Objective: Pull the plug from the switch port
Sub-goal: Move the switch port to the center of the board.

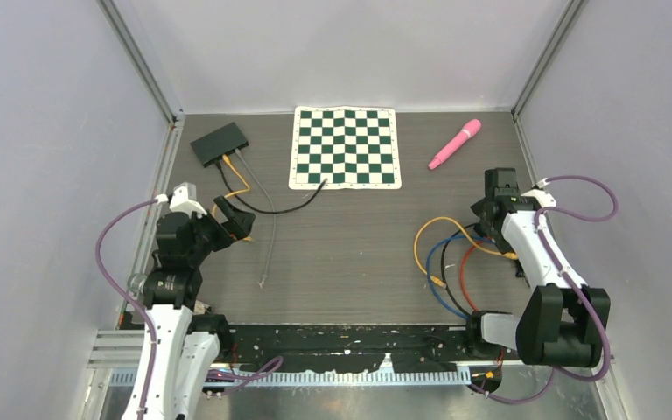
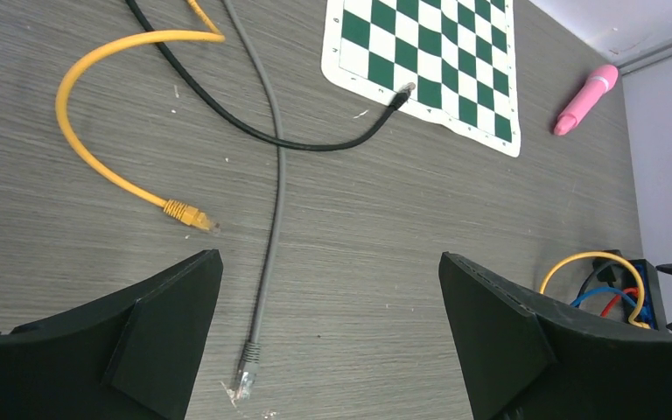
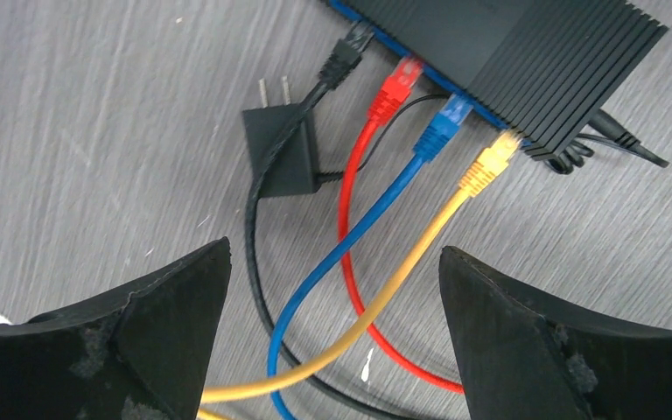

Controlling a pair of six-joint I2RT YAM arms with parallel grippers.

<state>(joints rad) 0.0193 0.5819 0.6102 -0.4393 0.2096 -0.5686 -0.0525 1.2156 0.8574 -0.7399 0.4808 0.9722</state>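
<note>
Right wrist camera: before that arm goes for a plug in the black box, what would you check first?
1. Right gripper open: ok.
2. Nothing held in it: ok.
3. Plugs seated in the switch: ok; black plug, red plug, blue plug and yellow plug all sit in ports.
4. Fingers around one plug: not ok; they hover short of the row.
5. Room for a finger between neighbouring plugs: cannot tell.
6. Left gripper out of the way: ok; open over loose cables elsewhere.
</note>
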